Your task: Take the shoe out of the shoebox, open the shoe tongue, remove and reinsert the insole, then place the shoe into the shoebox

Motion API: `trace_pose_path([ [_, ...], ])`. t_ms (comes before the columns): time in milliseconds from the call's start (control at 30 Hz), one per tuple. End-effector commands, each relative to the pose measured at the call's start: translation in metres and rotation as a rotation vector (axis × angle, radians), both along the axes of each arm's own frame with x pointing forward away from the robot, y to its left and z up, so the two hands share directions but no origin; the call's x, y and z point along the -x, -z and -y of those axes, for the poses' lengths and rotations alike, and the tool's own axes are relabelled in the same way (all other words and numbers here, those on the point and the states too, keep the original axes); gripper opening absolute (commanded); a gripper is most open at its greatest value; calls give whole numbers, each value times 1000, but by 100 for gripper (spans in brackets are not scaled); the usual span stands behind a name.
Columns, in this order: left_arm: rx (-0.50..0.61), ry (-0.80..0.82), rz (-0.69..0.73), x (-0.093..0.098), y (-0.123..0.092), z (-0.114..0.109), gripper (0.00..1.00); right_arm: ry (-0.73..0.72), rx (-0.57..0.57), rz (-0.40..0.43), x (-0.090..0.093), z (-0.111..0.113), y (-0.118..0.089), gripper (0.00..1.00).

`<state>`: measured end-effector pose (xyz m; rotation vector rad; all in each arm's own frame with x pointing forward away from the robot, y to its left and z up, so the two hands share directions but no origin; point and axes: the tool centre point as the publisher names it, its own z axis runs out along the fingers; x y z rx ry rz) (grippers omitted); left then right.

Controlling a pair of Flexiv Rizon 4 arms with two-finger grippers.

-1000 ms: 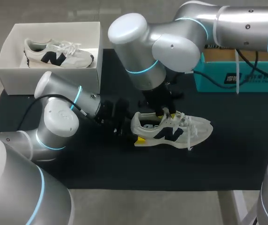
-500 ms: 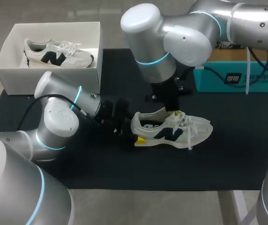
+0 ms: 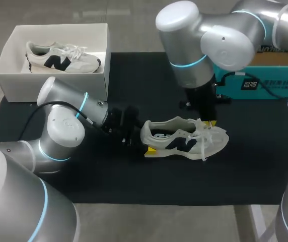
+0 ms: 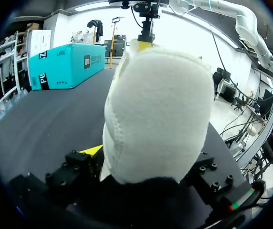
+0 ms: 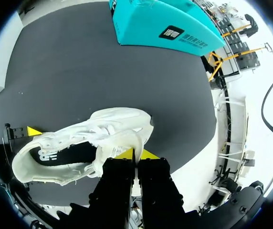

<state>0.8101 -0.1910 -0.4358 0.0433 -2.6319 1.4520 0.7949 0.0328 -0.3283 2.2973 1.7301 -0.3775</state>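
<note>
Evidently the right gripper [image 5: 136,155] was pinched nearly together, its yellow fingertips [image 5: 126,153] nipping the thin white tongue [image 5: 120,142] of the white sneaker [image 5: 79,143] from both sides; the toe lay just ahead of those fingers, while the open mouth with its dark lining stretched away beside them toward the heel. Likewise the left gripper [image 4: 143,164] was clamped on that sneaker's heel; the padded white heel filled the space between its black finger blocks, with one yellow tip showing low beside it, and the other arm's gripper stood ahead, past the shoe's collar. Between the two grippers the sneaker sat upright on its sole on the black mat [image 3: 134,176], outside the box. Beyond the right gripper, near it, stood a teal carton [image 3: 255,83]. Well apart from the left gripper, back past its arm, sat the white shoebox [image 3: 13,80]; a second sneaker [image 3: 61,58] lay on its side inside it.
</note>
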Motion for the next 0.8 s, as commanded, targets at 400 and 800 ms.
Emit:
trace_pose_path([
  [400,-3,0,-1,-1,3,1,0,95,-28,-29,5,29,52,11],
  [800,-3,0,-1,-1,3,1,0,82,-48,101,12,19,0,100],
])
